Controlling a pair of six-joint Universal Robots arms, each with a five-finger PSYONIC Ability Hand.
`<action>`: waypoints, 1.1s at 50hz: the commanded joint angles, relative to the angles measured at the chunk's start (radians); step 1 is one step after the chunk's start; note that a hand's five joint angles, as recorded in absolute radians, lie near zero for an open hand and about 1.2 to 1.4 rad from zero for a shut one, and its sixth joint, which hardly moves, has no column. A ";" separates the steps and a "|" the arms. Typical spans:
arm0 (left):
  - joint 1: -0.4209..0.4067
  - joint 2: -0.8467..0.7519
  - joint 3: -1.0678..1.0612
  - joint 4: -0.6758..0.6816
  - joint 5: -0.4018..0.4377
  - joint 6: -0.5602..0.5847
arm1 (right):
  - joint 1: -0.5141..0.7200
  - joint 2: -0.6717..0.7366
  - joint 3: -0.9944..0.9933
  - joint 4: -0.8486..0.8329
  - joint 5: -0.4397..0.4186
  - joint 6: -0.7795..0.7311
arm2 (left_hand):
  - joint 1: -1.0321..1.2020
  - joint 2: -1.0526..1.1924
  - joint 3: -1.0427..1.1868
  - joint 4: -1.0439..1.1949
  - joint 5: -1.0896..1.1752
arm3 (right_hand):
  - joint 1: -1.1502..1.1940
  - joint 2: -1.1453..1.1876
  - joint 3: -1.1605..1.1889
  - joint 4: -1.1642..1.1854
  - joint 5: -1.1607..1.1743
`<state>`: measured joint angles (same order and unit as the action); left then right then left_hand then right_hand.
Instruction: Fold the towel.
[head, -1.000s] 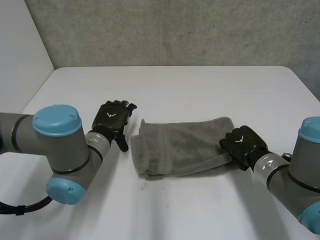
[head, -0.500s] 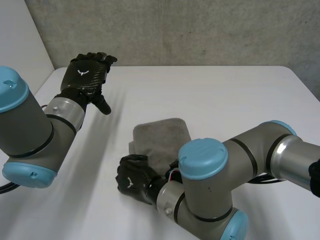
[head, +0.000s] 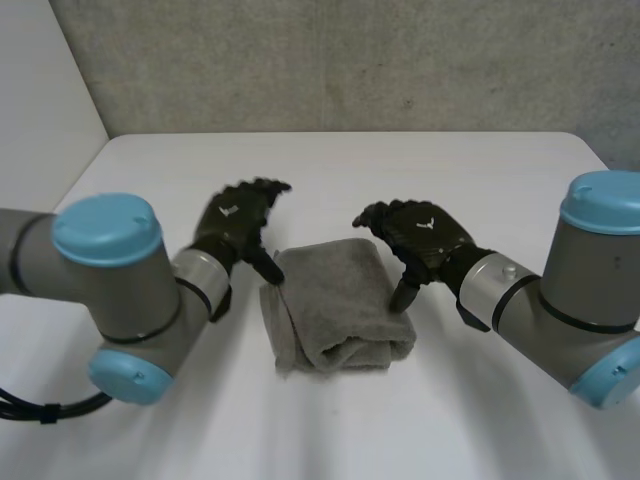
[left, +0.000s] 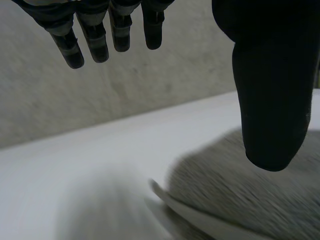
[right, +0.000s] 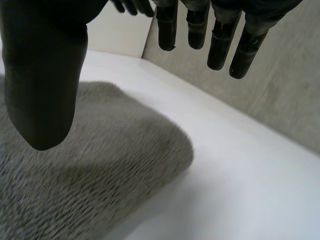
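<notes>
One folded grey terry towel (head: 335, 300) lies mid white table (head: 400, 165) | black left hand (head: 235, 222) loose-fingered, empty, at one side | black right hand (head: 420, 232) spread, empty, opposite side | likely flanking to square fold

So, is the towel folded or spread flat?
Folded: the towel is a compact stack with layered edges showing; the left hand and right hand are open beside it.

The towel (head: 335, 300) lies on the table (head: 340, 165) before me; my left hand (head: 236, 222) is just beside it at ten o'clock, my right hand (head: 420, 232) at two o'clock.
</notes>
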<state>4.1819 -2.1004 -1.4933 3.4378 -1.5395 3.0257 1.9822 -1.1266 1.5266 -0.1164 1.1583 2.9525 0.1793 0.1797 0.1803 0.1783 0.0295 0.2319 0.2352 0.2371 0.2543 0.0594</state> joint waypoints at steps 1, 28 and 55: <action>-0.045 -0.059 -0.012 0.000 0.028 -0.005 | 0.004 0.122 -0.074 0.072 -0.005 0.025 | 0.031 0.031 0.030 0.032 0.007 | -0.057 -0.061 -0.063 -0.080 -0.059; 0.009 0.277 0.050 -0.144 0.024 -0.001 | -0.017 -0.208 -0.140 0.089 0.179 0.095 | 0.037 0.037 0.036 0.038 0.012 | -0.057 -0.061 -0.063 -0.080 -0.059; 0.136 0.416 0.231 -0.473 -0.105 0.078 | -0.102 -0.318 -0.318 0.329 0.339 0.086 | 0.005 0.004 0.004 0.006 -0.020 | -0.057 -0.061 -0.063 -0.080 -0.059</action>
<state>4.3271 -1.6843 -1.2839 2.9703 -1.6320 3.0822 1.8790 -1.4493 1.2306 0.1693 1.4967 3.0308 0.1738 0.1742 0.1731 0.1735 0.0294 0.2282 0.2352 0.2371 0.2543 0.0594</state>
